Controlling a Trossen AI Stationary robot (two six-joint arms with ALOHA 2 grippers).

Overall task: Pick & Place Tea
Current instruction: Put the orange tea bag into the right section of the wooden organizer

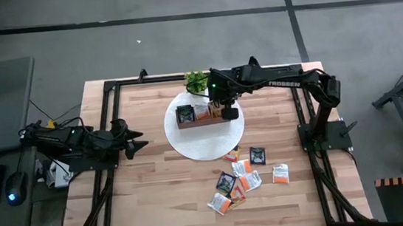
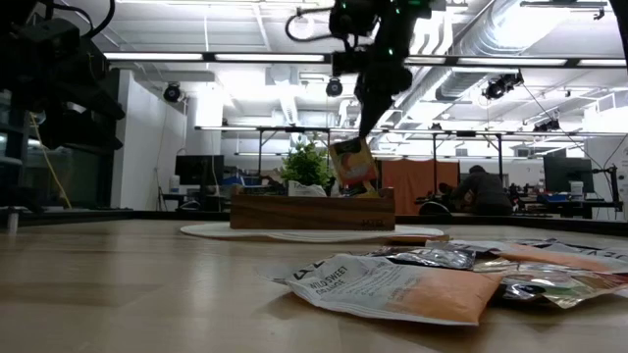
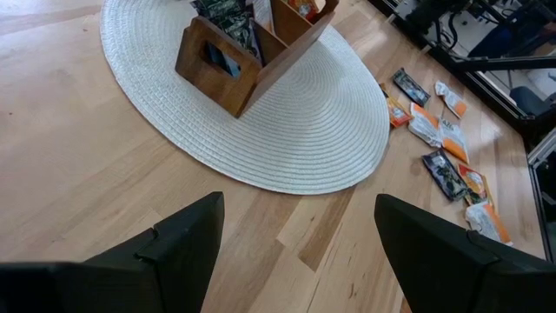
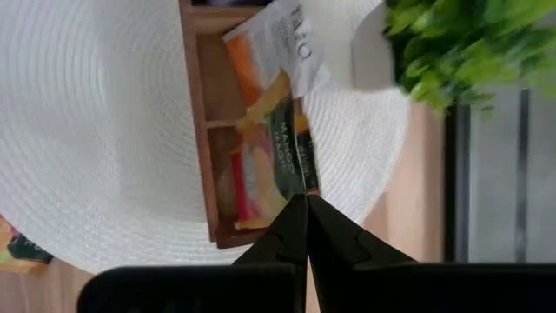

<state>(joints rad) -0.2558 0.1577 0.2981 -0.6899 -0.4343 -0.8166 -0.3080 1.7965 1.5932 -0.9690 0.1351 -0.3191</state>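
The brown wooden tray stands on a round white mat. Dark sachets fill its left compartment and white and orange ones sit in the others. My right gripper hovers over the tray's right end, shut on an orange tea sachet. Several loose sachets lie flat on the table, nearer than the mat. My left gripper waits open near the table's left edge. My right gripper pinches the orange sachet by its upper edge, at the dark band, between its two fingers. The fingers come from above, pointing down. The sachet hangs upright below them, its lower end at the rim of the tray's right compartment; whether it touches there, I cannot tell.
A small green potted plant stands just beyond the tray at the mat's far edge, close to the right gripper. Black frame rails run along the table's sides. Bare wood lies between the left gripper and the mat.
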